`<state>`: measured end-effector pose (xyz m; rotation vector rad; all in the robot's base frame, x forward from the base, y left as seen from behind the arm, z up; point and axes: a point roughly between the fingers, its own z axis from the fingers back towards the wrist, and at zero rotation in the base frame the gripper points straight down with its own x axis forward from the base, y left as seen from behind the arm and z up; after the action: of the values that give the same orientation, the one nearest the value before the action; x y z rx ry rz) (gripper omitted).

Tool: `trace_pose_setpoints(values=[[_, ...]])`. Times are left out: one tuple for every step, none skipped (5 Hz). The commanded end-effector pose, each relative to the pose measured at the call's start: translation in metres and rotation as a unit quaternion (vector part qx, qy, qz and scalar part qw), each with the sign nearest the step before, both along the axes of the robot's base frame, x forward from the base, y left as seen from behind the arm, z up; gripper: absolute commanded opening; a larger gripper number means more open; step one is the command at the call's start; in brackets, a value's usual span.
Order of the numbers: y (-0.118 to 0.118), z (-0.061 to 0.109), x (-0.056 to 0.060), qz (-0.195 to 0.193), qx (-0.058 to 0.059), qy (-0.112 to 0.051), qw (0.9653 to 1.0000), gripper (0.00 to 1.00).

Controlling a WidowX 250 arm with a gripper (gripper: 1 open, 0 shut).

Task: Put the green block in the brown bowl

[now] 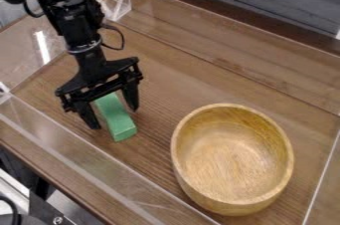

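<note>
Gripper is wide open, fingers spread either side of the block, nothing gripped. Block lies on the table left of centre in the frame, long side running roughly up-down with a slight lean, its upper end tucked under the gripper body. Bowl sits lower right, nothing in it that I can see, block well outside it

Risks as I judge them: can't read finger height from this angle, so closing too high would skim the top face and the block slips out. Closing off-centre or twisted against the block's lean would have one finger hit first and shove or spin it. Going down too far could press a fingertip into the wood. On the carry, the thick near-side rim is the snag: too little lift and the block clips it, or the bowl gets pushed. Letting go over the rim could drop it outside

Around it: cable loop hangs off the wrist at upper left, could catch if the wrist turns a lot. Clear plastic-looking piece behind the arm, off the route. Between block and bowl I see only bare wood, so the rim is the one real obstacle
</note>
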<state>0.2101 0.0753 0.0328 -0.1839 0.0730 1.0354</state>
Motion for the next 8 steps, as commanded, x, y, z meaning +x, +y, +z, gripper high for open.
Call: trace_pose_setpoints(values=[[0.003, 0.008, 0.012, -0.001, 0.009, -0.018, 0.9998, 1.00], [0.001, 0.008, 0.014, -0.001, 0.008, -0.015, 0.9999, 1.00], [0.000, 0.008, 0.016, -0.001, 0.008, -0.013, 0.9999, 1.00], [-0.001, 0.006, 0.018, -0.001, 0.008, -0.010, 0.9999, 1.00], [-0.002, 0.005, 0.020, -0.002, 0.008, -0.007, 0.9999, 1.00], [-0.003, 0.004, 0.021, -0.003, 0.008, -0.005, 1.0000, 1.00], [-0.004, 0.003, 0.022, -0.004, 0.008, -0.002, 1.0000, 1.00], [-0.005, 0.002, 0.023, -0.005, 0.008, 0.002, 1.0000, 1.00]])
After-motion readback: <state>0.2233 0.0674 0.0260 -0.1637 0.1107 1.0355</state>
